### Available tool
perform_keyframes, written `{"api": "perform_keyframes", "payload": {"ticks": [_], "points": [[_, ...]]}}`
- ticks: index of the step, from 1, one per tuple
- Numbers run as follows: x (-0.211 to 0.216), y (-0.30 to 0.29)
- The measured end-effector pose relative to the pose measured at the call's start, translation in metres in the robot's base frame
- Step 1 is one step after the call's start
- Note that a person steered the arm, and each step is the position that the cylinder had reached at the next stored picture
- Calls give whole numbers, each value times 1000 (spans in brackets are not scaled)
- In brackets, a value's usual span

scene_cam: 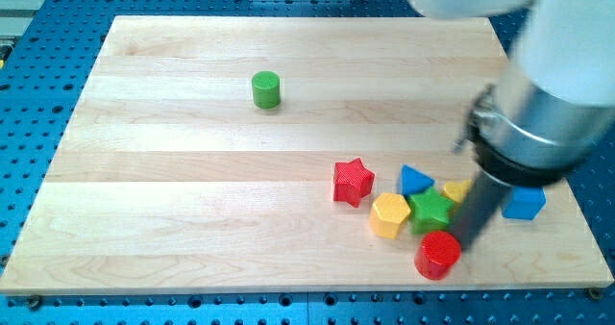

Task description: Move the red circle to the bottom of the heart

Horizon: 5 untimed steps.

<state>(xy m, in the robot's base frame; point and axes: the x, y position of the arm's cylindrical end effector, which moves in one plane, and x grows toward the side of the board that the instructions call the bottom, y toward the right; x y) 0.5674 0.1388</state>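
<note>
Red circle (438, 255) sits lower right on the bench (192, 219), nearest the frame's bottom.
My tip (468, 240), a bare rod holding nothing, stands touching its upper-right edge. Risk: green star (430, 210) and yellow hexagon (389, 215) crowd close; a skewed push could scatter them. Heart not identifiable.

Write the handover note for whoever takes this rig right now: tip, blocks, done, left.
My tip is down on the board, at the upper right edge of the red circle, just right of the green star.
The yellow block behind the rod is mostly hidden; it may be the heart, but its shape cannot be made out.
Nearby: yellow hexagon, red star, blue triangle, blue block. Green cylinder sits far off.
Done: tip is at the circle.
Left: confirm the heart, settle the circle directly below it.
</note>
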Motion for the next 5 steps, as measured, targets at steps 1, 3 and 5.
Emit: {"api": "perform_keyframes", "payload": {"ticks": [1, 3, 5], "points": [[-31, -23], [49, 31], [35, -7]]}}
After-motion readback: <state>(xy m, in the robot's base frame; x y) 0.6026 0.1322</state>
